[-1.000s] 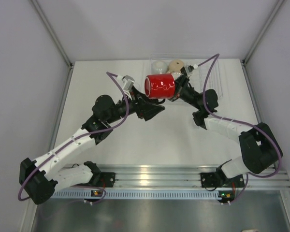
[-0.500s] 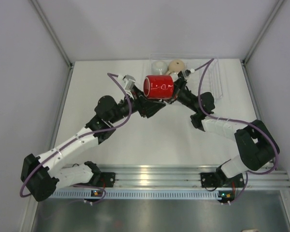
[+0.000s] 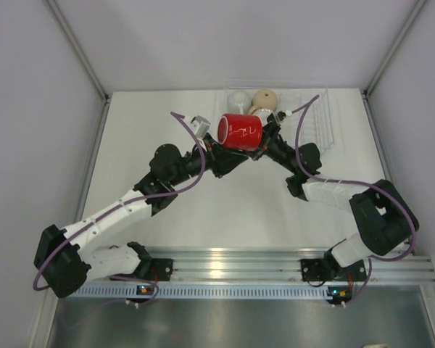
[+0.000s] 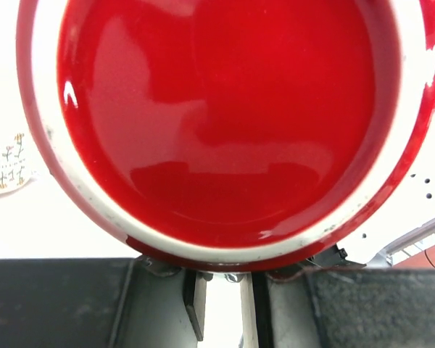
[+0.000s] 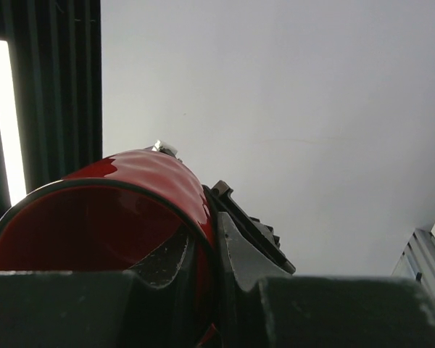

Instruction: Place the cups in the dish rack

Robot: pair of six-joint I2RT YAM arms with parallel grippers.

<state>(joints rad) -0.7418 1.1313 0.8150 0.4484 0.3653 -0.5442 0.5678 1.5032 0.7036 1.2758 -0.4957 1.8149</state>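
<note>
The red mug (image 3: 241,132) hangs on its side above the table, between my two grippers. My right gripper (image 3: 265,135) is shut on its rim, with one finger inside the mouth and one outside (image 5: 203,246). In the left wrist view the mug's base (image 4: 217,123) fills the picture. My left gripper (image 4: 225,279) reaches in sideways from the mug's base end, its fingers drawn to a narrow gap around a small glossy part of the mug's underside. A white mug (image 3: 238,99) and a tan mug (image 3: 264,98) stand in the clear dish rack (image 3: 326,134) at the back.
A small patterned cup (image 4: 3,163) shows at the left edge of the left wrist view. Grey walls enclose the white table (image 3: 167,109) on three sides. The arm bases are bolted to a metal rail (image 3: 232,264) at the near edge.
My left arm has pushed in toward the red mug and its jaws have narrowed from wide open. The right gripper has kept its hold, shifting the mug slightly.
</note>
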